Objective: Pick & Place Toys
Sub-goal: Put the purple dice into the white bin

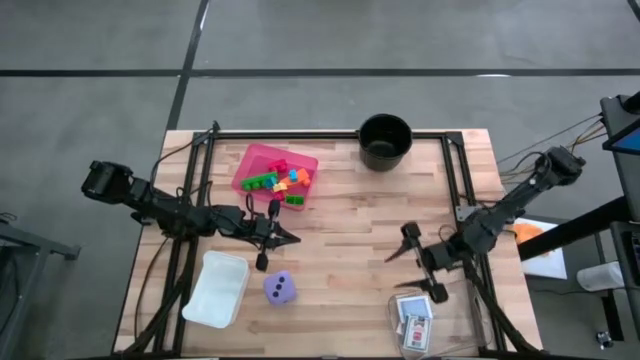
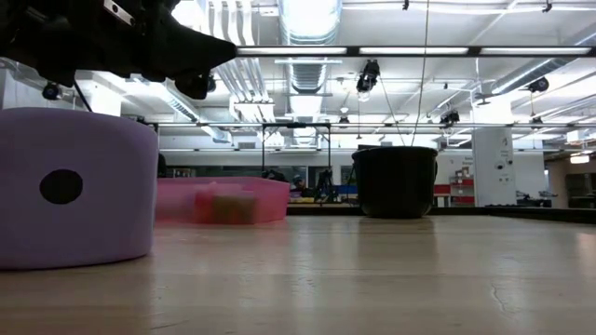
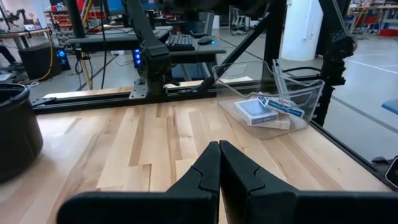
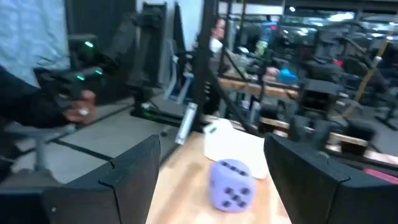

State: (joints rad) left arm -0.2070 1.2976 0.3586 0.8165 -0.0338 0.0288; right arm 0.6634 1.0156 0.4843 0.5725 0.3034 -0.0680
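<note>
A purple die with dark dots [image 1: 280, 289] [image 2: 74, 186] [image 4: 231, 183] rests on the wood near the table's front. Small bricks [image 1: 280, 180] lie in the pink tray [image 1: 252, 160] at the far left. Cards [image 1: 415, 325] [image 3: 258, 112] lie in a clear box at the near right. My left gripper [image 1: 292, 238] [image 3: 219, 163] hovers shut just beyond the die, pointing toward the table's right. My right gripper [image 1: 400, 245] [image 4: 211, 149] stands open at mid-right, above the table, pointing left at the die. Neither holds anything.
A black round pot [image 1: 385, 140] [image 2: 396, 181] stands at the far edge. A white container [image 1: 217, 288] [image 4: 233, 146] sits left of the die. The clear box [image 3: 292, 93] is at the near right corner. Black frame rails [image 1: 455, 180] run along the table's sides. A person's hand [image 4: 78, 111] shows beyond the table.
</note>
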